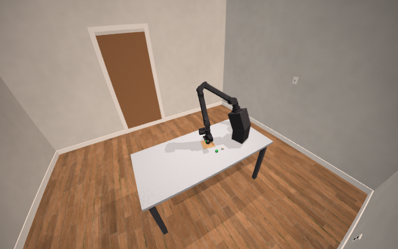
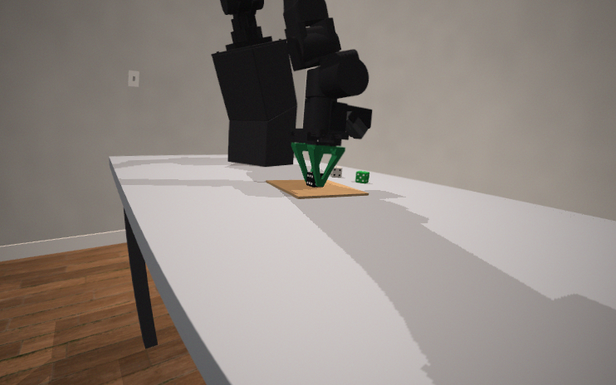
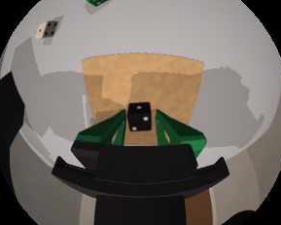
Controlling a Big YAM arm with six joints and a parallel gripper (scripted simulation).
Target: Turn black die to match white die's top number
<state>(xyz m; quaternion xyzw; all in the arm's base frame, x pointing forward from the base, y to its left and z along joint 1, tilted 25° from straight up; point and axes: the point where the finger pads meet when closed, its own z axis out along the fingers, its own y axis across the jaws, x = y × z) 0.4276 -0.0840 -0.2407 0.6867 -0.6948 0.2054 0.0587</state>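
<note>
Black die [image 2: 310, 179] [image 3: 139, 117] is a cube with white pips and slightly rounded edges, resting on the tan mat [image 1: 206, 146] [image 2: 300, 193] [image 3: 160, 72]. The wrist view records one pip on one face and two, set diagonally, on the adjoining face; the exterior view records a face of six, partly screened by a finger. Which number is uppermost cannot be told. Above the mat, the green-fingered gripper [image 1: 207, 142] [image 2: 314, 185] [image 3: 140, 113] stands partly open, its fingers apart on either side of the die, unclamped. Beyond the mat in the exterior view, the white die [image 1: 222, 148] [image 2: 336, 172] [image 3: 47, 29] and green die [image 1: 216, 151] [image 2: 362, 177] [image 3: 97, 1] sit on the table [image 1: 176, 173] [image 2: 252, 286] [image 3: 233, 53].
</note>
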